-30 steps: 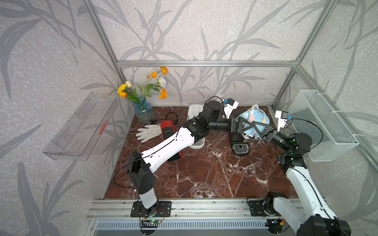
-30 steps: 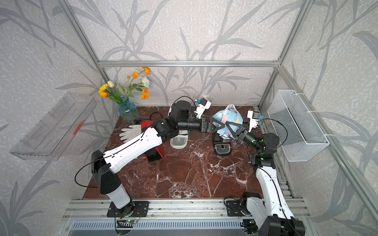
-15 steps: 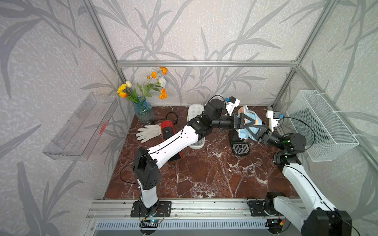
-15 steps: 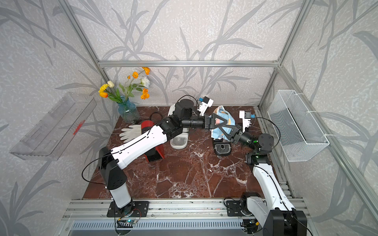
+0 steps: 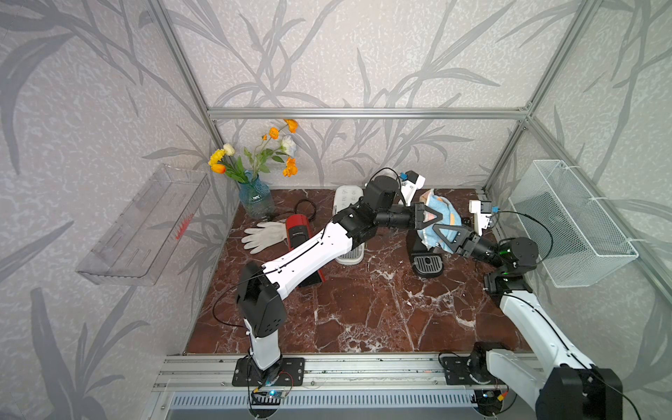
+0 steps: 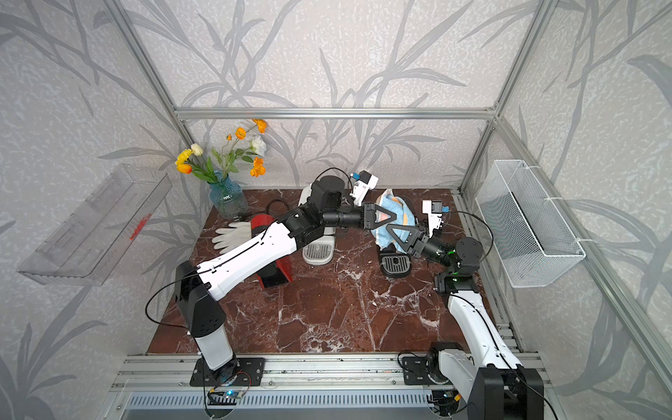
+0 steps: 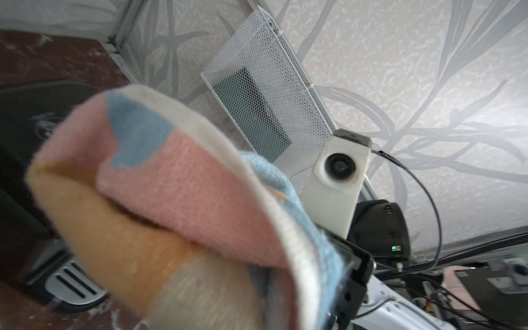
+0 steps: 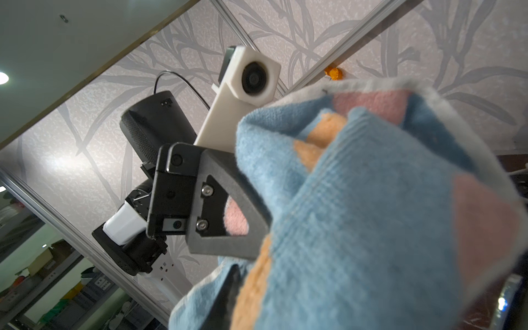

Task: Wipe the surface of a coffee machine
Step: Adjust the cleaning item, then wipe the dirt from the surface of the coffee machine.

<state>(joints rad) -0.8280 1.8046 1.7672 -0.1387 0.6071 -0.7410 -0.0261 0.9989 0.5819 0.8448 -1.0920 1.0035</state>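
Nearest, the drip tray [image 5: 429, 263] of the black coffee machine [image 5: 414, 246] lies just below the right gripper [image 5: 435, 234]. That gripper reaches into the lower edge of the striped cloth [image 5: 442, 212]. I cannot tell whether its jaws pinch the cloth: cloth fills its own wrist view.

Just beyond, the left gripper [image 5: 438, 217] is clamped on the cloth's upper fold, bunched over the machine's top. Only the right wrist view shows this grip close up: a black finger [image 8: 228, 217] is sunk into the fold, with pink fabric showing through its opening. The left wrist view shows the tray's slots beneath the cloth.

Farther off, behind the left gripper's wrist, stands a white appliance [image 5: 345, 196]. A vase [image 5: 256, 200] is well apart.
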